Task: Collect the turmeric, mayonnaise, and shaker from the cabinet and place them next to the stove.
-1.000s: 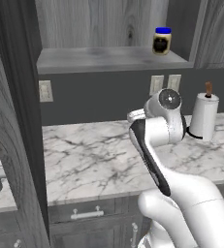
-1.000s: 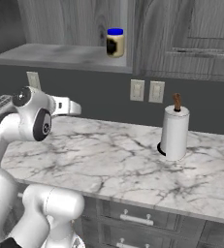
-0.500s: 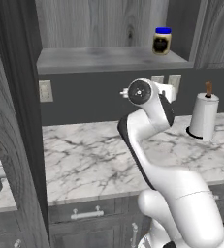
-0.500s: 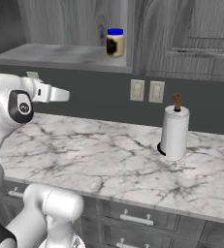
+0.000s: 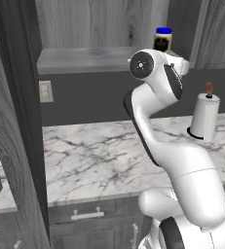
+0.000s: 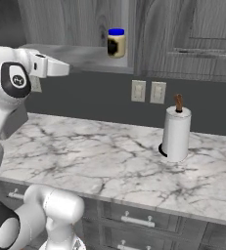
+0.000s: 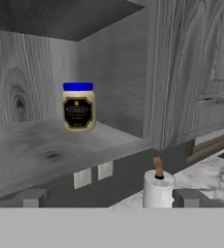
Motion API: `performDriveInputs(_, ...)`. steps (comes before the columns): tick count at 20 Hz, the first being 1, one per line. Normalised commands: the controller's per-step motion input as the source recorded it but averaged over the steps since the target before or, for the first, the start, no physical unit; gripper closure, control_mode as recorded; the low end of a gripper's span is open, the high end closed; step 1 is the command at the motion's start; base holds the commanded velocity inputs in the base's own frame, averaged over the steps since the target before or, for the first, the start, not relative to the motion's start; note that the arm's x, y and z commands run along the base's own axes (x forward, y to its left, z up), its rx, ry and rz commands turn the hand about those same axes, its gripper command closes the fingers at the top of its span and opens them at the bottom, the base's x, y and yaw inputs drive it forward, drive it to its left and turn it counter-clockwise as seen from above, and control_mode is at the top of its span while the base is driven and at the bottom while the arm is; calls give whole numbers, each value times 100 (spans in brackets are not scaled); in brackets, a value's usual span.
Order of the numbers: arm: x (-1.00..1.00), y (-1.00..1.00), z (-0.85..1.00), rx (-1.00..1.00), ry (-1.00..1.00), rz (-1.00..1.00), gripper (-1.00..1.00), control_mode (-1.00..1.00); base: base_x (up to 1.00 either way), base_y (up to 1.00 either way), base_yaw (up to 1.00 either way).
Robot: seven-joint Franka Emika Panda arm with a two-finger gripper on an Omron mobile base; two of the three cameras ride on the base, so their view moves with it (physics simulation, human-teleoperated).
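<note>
Hand (image 7: 111,202) wide and empty, I had swung my arm up from table height to face the mayonnaise (image 7: 78,106) on the cabinet (image 7: 31,140) shelf; reaching in came next.

- The cabinet (image 7: 31,145) shelf carries the mayonnaise (image 7: 78,106), upright near its right end.
- The marble desk (image 6: 85,161) carries a paper-towel roll (image 6: 176,134), standing at right.

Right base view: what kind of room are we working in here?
Most likely a kitchen: a marble-look counter with drawers below, a paper-towel roll standing on it, and a mayonnaise jar on the open cabinet shelf above.
</note>
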Motion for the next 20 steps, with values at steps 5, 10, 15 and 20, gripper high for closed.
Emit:
performDriveInputs(5,0,-3,50,0,-5,0,-100,-100,0,0,0)
performDriveInputs(10,0,0,19,0,0,0,-100,-100,0,0,0)
performDriveInputs(15,0,0,4,0,0,0,-100,-100,0,0,0)
performDriveInputs(20,14,0,0,0,2,0,-100,-100,0,0,0)
